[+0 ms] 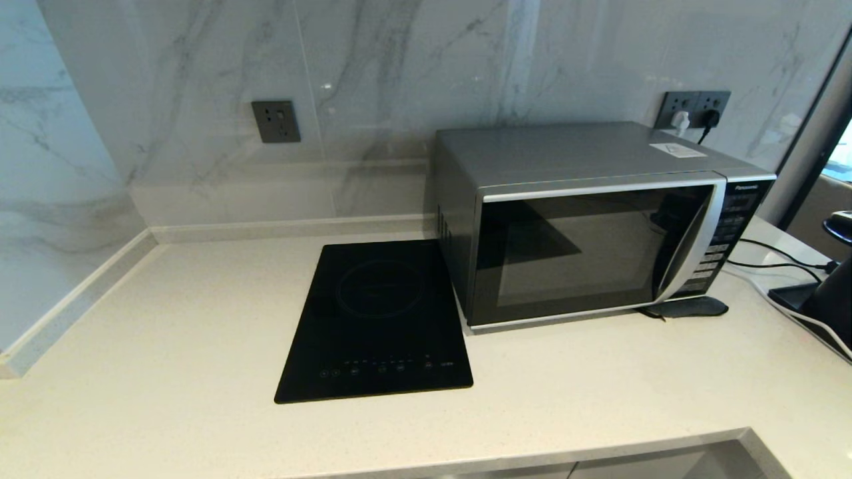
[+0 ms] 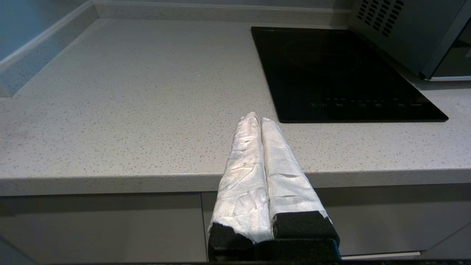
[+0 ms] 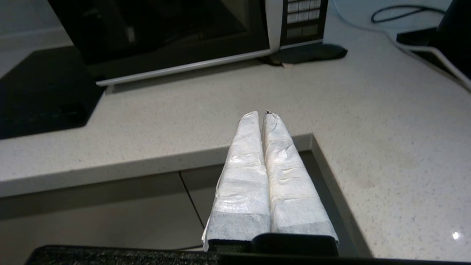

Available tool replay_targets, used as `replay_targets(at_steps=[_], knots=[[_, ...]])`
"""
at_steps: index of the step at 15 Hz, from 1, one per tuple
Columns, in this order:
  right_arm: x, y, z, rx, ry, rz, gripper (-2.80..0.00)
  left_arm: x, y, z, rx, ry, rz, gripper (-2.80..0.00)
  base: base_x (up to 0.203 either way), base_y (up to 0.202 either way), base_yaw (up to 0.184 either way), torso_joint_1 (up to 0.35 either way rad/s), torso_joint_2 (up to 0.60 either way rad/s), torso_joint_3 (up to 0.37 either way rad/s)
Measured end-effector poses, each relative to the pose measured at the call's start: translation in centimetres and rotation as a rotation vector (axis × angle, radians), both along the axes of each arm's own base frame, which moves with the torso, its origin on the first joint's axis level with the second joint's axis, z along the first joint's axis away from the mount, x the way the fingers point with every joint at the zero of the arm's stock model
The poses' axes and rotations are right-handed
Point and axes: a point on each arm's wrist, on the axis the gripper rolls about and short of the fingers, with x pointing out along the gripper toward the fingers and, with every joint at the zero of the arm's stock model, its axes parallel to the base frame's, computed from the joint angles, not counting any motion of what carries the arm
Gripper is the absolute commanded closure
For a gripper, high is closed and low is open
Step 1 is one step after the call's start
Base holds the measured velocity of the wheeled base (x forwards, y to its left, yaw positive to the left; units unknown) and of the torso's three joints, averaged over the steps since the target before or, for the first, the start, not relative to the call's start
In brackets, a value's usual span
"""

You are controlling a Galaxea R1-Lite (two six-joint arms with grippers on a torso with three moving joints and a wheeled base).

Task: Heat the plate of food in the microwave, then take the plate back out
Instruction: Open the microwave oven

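The silver microwave (image 1: 592, 219) stands at the back right of the counter with its dark glass door closed; its door and button panel (image 3: 303, 16) also show in the right wrist view. The plate of food is out of view. Neither arm shows in the head view. My left gripper (image 2: 257, 118) hovers shut and empty at the counter's front edge, in front of the cooktop. My right gripper (image 3: 260, 116) is shut and empty too, at the front edge by the counter's inner corner, well short of the microwave.
A flat black induction cooktop (image 1: 376, 322) lies left of the microwave. A dark flat object (image 1: 685, 307) sits at the microwave's front right foot. Cables (image 1: 779, 266) and a black appliance (image 1: 832, 293) crowd the far right. The counter juts forward at the front right (image 1: 752, 439).
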Motion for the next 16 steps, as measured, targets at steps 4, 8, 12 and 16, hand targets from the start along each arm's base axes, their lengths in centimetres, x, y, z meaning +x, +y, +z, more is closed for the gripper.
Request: replay_targets(at_steps=[4,8,12,16], knots=[[-1.7,0.0,4.1,-0.001,-0.028,0.005,0.0,0.0,0.0,0.0,0.0,0.0,0.0,0.0,0.0,0.0,0.0,0.0,0.0,0.0],[-2.1,0.0,10.3,-0.001,-0.074,-0.003,0.0,0.0,0.0,0.0,0.0,0.0,0.0,0.0,0.0,0.0,0.0,0.0,0.0,0.0],[-1.1,0.0,17.7,-0.002,-0.128,-0.03,0.0,0.0,0.0,0.0,0.0,0.0,0.0,0.0,0.0,0.0,0.0,0.0,0.0,0.0],[1.7,-0.3,21.5,-0.109,-0.088,-0.152,0.0,0.0,0.0,0.0,0.0,-0.001,0.001,0.0,0.0,0.0,0.0,0.0,0.0,0.0]])
